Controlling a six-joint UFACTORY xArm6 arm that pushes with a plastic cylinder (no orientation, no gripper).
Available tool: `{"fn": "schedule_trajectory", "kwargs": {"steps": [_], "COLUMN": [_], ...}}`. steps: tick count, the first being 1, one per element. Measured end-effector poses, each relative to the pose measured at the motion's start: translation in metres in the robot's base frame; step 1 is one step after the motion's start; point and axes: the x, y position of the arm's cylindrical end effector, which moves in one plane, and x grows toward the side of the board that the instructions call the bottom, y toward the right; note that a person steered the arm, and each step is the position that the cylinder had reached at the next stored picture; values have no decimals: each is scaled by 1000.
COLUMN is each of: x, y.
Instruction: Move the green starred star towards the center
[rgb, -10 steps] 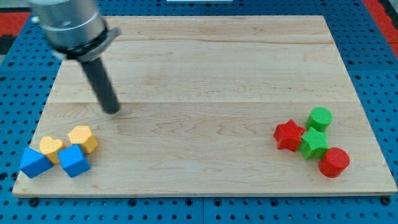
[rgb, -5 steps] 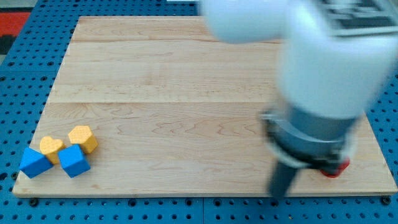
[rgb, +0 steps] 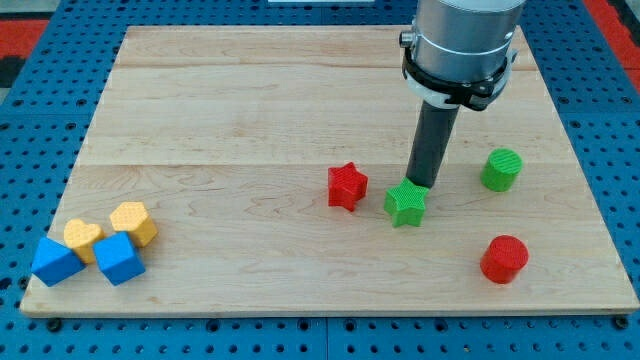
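Observation:
The green star (rgb: 405, 203) lies on the wooden board (rgb: 250, 120), right of the board's middle. My tip (rgb: 420, 183) touches the star's upper right edge. The rod rises from there to the grey arm body at the view's top. A red star (rgb: 346, 186) lies just left of the green star, with a small gap between them.
A green cylinder (rgb: 501, 170) stands right of my tip. A red cylinder (rgb: 503, 259) stands toward the bottom right. At the bottom left corner sit a yellow hexagon (rgb: 133, 222), a yellow heart (rgb: 82, 237), a blue cube and a blue triangle.
The arm swept from the board's left to the right cluster. The green and red stars now lie farther left, apart from the two cylinders, which have also shifted a little.

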Motion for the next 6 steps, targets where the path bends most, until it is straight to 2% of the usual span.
{"fn": "schedule_trajectory", "kwargs": {"steps": [1,2,3,4,5,6], "x": [32,52,52,40,-19,-48], "y": [57,32,-10,-37,-58,-67]}}
